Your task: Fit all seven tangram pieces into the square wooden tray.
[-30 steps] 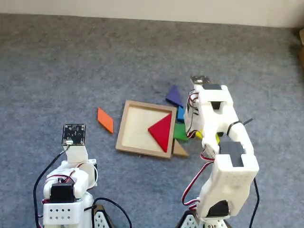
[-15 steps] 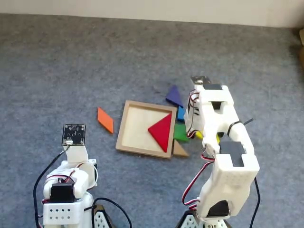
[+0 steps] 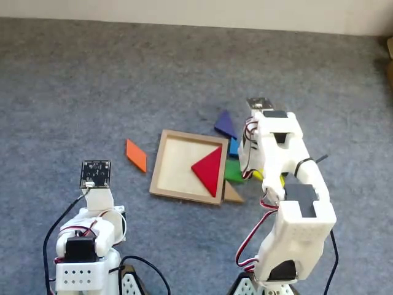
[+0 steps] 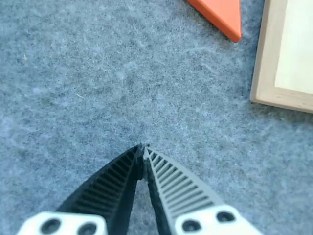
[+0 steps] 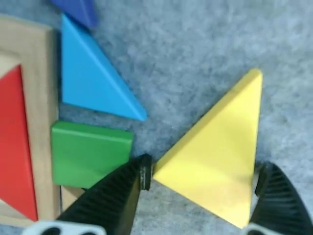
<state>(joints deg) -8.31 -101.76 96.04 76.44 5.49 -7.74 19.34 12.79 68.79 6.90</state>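
Observation:
The square wooden tray [image 3: 171, 161] holds a red triangle [image 3: 209, 169] in its right part. Right of it lie a purple triangle [image 3: 225, 123], a blue triangle [image 5: 88, 78], a green square [image 5: 88, 152] and a tan triangle [image 3: 232, 193]. An orange parallelogram [image 3: 136, 154] lies left of the tray. My right gripper [image 5: 203, 176] is open, low over the yellow triangle [image 5: 215, 161], with one finger at each side of it. My left gripper [image 4: 143, 150] is shut and empty over bare carpet, near the tray's left rim [image 4: 274, 73].
Everything rests on grey carpet. My right arm [image 3: 276, 147] stretches over the pieces right of the tray and hides most of the yellow one from above. My left arm [image 3: 86, 239] sits folded at the near left. A pale wall runs along the far edge.
The right arm has shifted very slightly. No piece has moved, and the left arm has kept still.

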